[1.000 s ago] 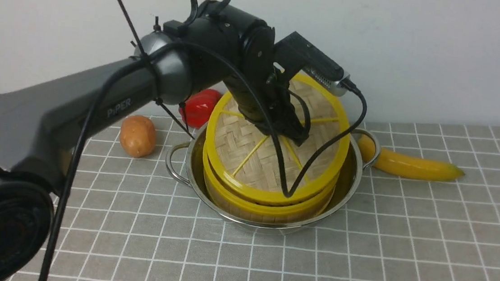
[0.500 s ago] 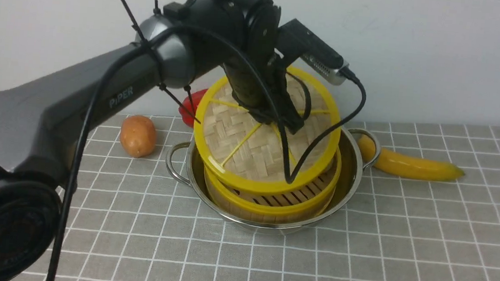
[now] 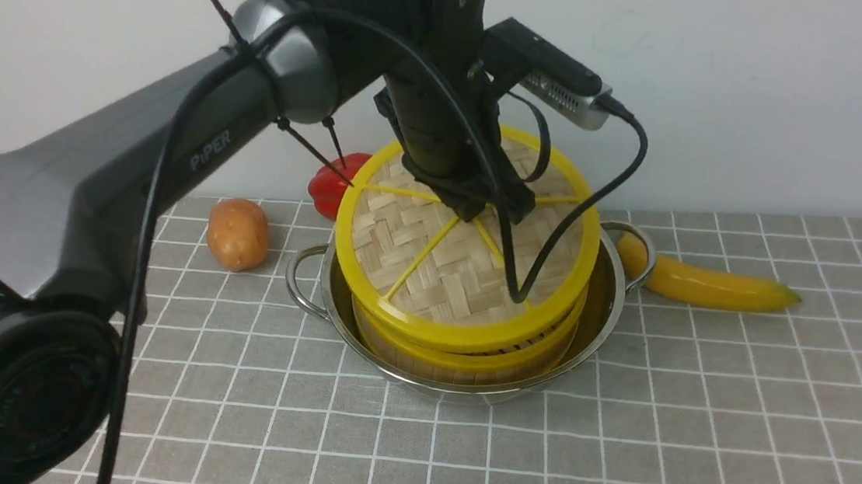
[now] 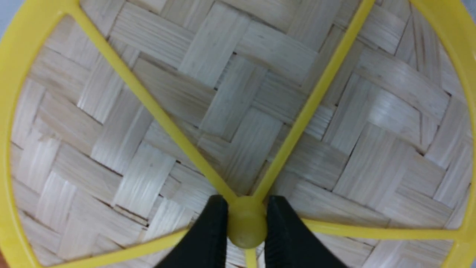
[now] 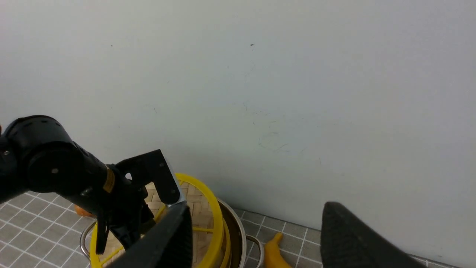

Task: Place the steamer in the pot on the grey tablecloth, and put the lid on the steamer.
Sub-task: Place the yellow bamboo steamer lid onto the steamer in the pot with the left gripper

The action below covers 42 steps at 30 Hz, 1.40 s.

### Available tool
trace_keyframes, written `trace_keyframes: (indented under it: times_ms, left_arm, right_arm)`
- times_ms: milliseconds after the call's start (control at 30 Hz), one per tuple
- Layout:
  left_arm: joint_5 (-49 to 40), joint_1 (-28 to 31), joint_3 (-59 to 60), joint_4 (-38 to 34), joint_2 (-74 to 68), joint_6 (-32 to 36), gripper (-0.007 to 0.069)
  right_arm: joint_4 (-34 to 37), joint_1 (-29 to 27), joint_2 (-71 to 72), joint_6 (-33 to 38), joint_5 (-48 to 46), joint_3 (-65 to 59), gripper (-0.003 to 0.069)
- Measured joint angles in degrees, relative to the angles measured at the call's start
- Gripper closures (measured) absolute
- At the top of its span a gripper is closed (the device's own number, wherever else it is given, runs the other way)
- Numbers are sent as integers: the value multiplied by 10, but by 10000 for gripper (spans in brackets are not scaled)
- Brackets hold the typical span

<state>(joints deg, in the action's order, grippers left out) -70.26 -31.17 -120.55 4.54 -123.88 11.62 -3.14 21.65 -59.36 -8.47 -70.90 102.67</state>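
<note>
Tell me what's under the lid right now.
The steamer sits beneath the lid, inside the pot; only its yellow rim and near wall show. The lid covers its interior.

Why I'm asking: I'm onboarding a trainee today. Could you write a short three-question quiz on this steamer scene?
1. True or false: the steamer sits inside the pot.
2. Multiple choice: the left claw holds the lid by its: A rim, B knob, C spoke.
3. Fill in: on the cloth to the right of the pot lies a yellow ____.

Key: 1 true; 2 B; 3 banana.
</note>
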Motion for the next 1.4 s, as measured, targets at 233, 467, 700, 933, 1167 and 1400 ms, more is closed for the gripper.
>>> trace_keyframes:
  times_ms: [233,467,700,933,1167,1400]
  left_arm:
    - [18,0,0,4,-28,0,508]
    - [47,0,0,3,-40,0,508]
    - [51,0,-2,2,-54,0,508]
    - [57,0,-3,1,-57,0,508]
    - [60,0,-3,5,-57,0,508]
    - [68,-1,-3,39,-58,-30,508]
  right_arm:
    - [0,0,0,0,0,0,198]
    - [0,0,0,0,0,0,198]
    - [0,0,0,-1,0,0,198]
    - [0,0,0,-2,0,0,198]
    - [0,0,0,-2,0,0,198]
    - [0,0,0,-2,0,0,198]
